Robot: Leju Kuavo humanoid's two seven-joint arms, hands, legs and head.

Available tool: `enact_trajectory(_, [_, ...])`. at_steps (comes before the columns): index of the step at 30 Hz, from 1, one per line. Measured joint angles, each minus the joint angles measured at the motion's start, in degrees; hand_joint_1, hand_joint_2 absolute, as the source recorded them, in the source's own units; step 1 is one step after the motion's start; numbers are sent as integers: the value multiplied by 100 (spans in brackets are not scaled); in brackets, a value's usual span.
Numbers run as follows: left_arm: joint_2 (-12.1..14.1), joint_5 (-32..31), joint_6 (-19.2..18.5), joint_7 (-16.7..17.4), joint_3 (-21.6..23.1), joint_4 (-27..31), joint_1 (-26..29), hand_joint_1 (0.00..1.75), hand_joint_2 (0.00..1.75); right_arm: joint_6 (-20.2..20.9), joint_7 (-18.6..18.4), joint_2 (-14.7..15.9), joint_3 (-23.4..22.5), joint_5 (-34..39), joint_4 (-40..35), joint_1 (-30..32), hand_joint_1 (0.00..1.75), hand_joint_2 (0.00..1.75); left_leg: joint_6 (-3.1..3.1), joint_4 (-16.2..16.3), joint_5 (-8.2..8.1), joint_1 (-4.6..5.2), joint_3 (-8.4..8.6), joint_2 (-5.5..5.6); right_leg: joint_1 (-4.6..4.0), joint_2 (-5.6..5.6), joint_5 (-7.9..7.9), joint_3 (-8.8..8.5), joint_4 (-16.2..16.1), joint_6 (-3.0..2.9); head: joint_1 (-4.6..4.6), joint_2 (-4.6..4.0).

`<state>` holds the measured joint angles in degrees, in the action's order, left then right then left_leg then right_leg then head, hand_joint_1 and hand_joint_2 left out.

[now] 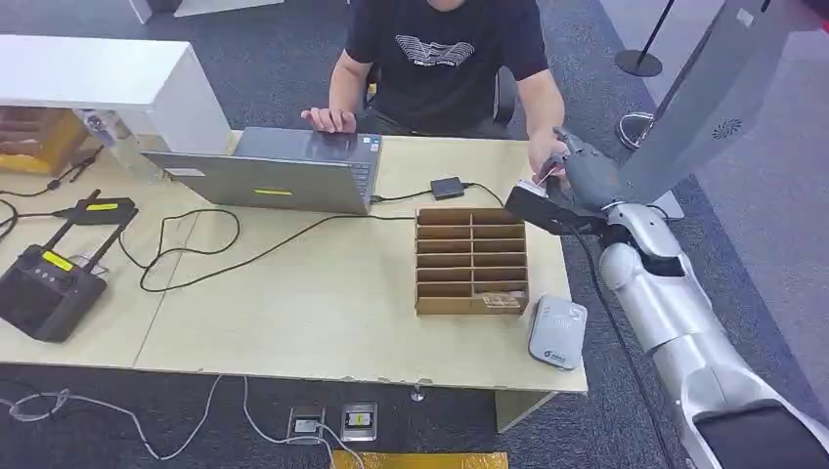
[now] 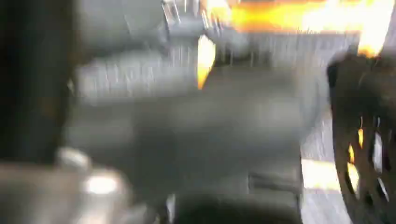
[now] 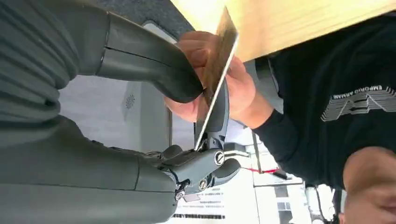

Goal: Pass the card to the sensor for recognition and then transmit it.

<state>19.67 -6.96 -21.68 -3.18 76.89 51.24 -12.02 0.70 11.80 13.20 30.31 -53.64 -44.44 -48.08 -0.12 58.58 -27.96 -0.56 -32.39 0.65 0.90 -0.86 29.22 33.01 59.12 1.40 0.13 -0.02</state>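
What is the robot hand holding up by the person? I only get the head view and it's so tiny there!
Observer: The right wrist view shows the right robot hand pinching a thin card between its thumb and a finger.
Operator: Has the person got it too?
Observer: Yes. The person's hand is right at the card, with fingers on both sides of it.
Operator: What colour is it?
Observer: Golden-brown. It is seen nearly edge-on.

card: glossy | table: pale wood (matt) | organizer: cardboard
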Motion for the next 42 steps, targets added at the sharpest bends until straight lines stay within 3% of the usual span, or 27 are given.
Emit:
enact_trajectory(1, [6, -167, 33, -369, 0, -2, -3, 0, 0, -28, 22, -20, -48, -50, 2, 0, 0, 175, 0, 0, 0, 1, 0, 0, 1, 0, 0, 0, -1, 0, 0, 0])
enact_trajectory(2, [6, -344, 35, -591, 0, -11, -4, 0, 0, -72, 37, -43, -96, -124, 2, 0, 0, 0, 0, 0, 0, 1, 0, 0, 1, 0, 0, 0, -1, 0, -2, 0])
enact_trajectory(3, [6, -456, 13, -704, 2, -18, -4, 0, 0, -126, 46, -72, -137, -183, 4, 0, 0, 0, 0, 0, 0, 1, 0, -2, 0, 2, 0, 1, 0, 0, 2, 0])
enact_trajectory(7, [101, -721, -153, -622, -22, 241, 26, 0, 0, -269, 74, -160, -260, -295, 39, 0, 0, 0, 0, 0, 0, 0, 0, -2, 0, 1, 0, 2, 0, 0, 0, 0])
enact_trajectory(11, [120, -1173, -343, -252, -31, 590, 25, 0, 0, -547, 81, -286, -345, -240, 35, -6, 0, 0, 0, 0, 0, -1, 2, -3, -1, 5, 0, 2, 3, 0, -2, 0])
enact_trajectory(15, [144, -1459, -361, -336, -28, 850, 23, 0, 0, -629, 192, -385, -448, -19, 35, -28, 0, 0, -1, 0, 1, -2, 3, -3, -1, 3, 0, 0, 3, 0, 2, 0])
enact_trajectory(20, [214, -1285, -785, -375, -109, 1003, 54, 0, 0, -653, 400, -417, -581, 309, 37, -43, 0, 0, -1, 0, 1, -1, 3, -3, -1, 3, -1, 2, 2, 0, -2, 0])
enact_trajectory(22, [234, -1313, -868, -578, -107, 983, 54, 0, 0, -645, 520, -417, -625, 495, 37, -42, 0, 0, -1, 0, 1, -1, 3, -5, -1, 6, -1, 4, 1, 0, 0, 0])
enact_trajectory(24, [245, -1036, -896, -583, -144, 953, 80, 0, 0, -647, 572, -407, -693, 632, 37, -36, 0, 0, -1, 0, 1, -1, 3, -8, -1, 10, -1, 5, 1, 0, -2, 0])
enact_trajectory(29, [273, -129, -608, 110, -286, 924, 162, 0, 0, -645, 524, -221, -795, 1023, -17, 67, 0, 0, -1, 1, 0, 0, 4, -10, 0, 11, -1, 7, -3, 0, -2, 0])
enact_trajectory(32, [175, 321, -153, 126, -343, 670, 185, 0, 0, -664, 507, 57, -850, 1522, -158, 207, 0, 0, 0, 2, 0, 2, 6, -8, 1, 9, -1, 7, -7, 0, 0, 0])
enact_trajectory(34, [85, 570, 22, -106, -361, 268, 175, 0, 0, -748, 524, 302, -848, 1780, -203, 326, 0, 0, 2, 2, -1, 2, 5, -9, 1, 10, -3, 0, -7, 2, 2, 0])
enact_trajectory(35, [61, 787, 11, 85, -369, 85, 177, 0, 0, -750, 470, 428, -848, 1897, -245, 399, 0, 0, 2, 2, -1, 1, 4, -9, 1, 12, -3, -1, -6, 2, 2, 0])
enact_trajectory(36, [63, 1075, -5, 530, -394, 87, 215, 0, 0, -723, 342, 507, -846, 1970, -328, 469, 0, 0, 2, 2, -2, 1, 4, -18, 1, 19, -5, 1, -6, 0, 7, 0])
enact_trajectory(38, [192, 1546, 4, 1742, -452, 482, 297, 0, 0, -654, 142, 629, -841, 2022, -548, 567, 0, 0, 0, 2, -6, 2, 2, -46, 2, 45, -10, 15, -5, -1, -2, 0])
enact_trajectory(39, [269, 1662, 26, 2070, -472, 744, 310, 0, 0, -631, 83, 680, -835, 2026, -652, 595, 0, 0, 0, 2, -6, 2, 3, -47, 2, 48, -11, 16, -6, -3, -2, 0])
enact_trajectory(41, [369, 1808, 170, 2222, -535, 1051, 309, 0, 0, -612, -52, 778, -830, 2026, -802, 632, 0, 0, 0, 2, -6, 1, 5, -45, 1, 46, -11, 16, -6, -3, -4, 0])
enact_trajectory(42, [367, 1837, 280, 1996, -564, 1090, 310, 0, 0, -607, -151, 826, -824, 2026, -855, 656, 0, 0, 0, 2, -6, 0, 6, -41, 0, 41, -10, 15, -6, -3, 0, 0])
